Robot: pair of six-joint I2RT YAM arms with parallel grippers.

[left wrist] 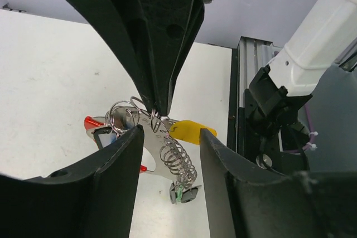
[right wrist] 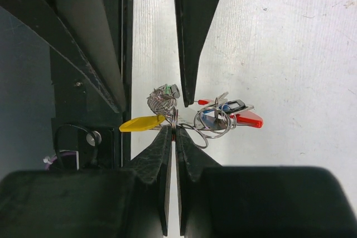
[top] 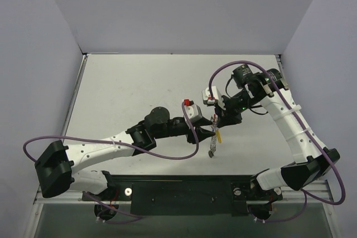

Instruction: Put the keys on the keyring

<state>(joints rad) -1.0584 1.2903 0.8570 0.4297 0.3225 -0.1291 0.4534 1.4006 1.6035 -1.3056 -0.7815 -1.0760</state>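
The left arm (top: 100, 149) reaches out level, well above the table (top: 139, 82). At its end, the left gripper (left wrist: 170, 137) has its two fingers well apart. Nothing is clamped in them, and the bunch of keys only sits in the gap between the fingers. I cannot tell if a finger brushes the metal.

In this gap is the keyring (left wrist: 120, 118), a thin silvery ring. The red key (left wrist: 92, 122) is on it, toward the finger that is on the left in this gripper's own camera. In the right wrist view, a black key (right wrist: 234, 105) sits close against the red one. Below the ring, down the middle of the gap, hangs the chain (left wrist: 178, 163), which looks like a coil of small links. At its low end there is a small dark piece with green on it (left wrist: 184, 193); it is too small to say that it is a key. The yellow key (left wrist: 189, 131) sticks out just beside the other finger of the left gripper.

To the right, the right gripper (right wrist: 174, 132) meets the left one almost tip to tip. It is fully closed, with its two fingers pressed together on the wire of the keyring, and the bunch hangs from this pinch. In its own view, the yellow key is on the left of its tips and the red key on the right.
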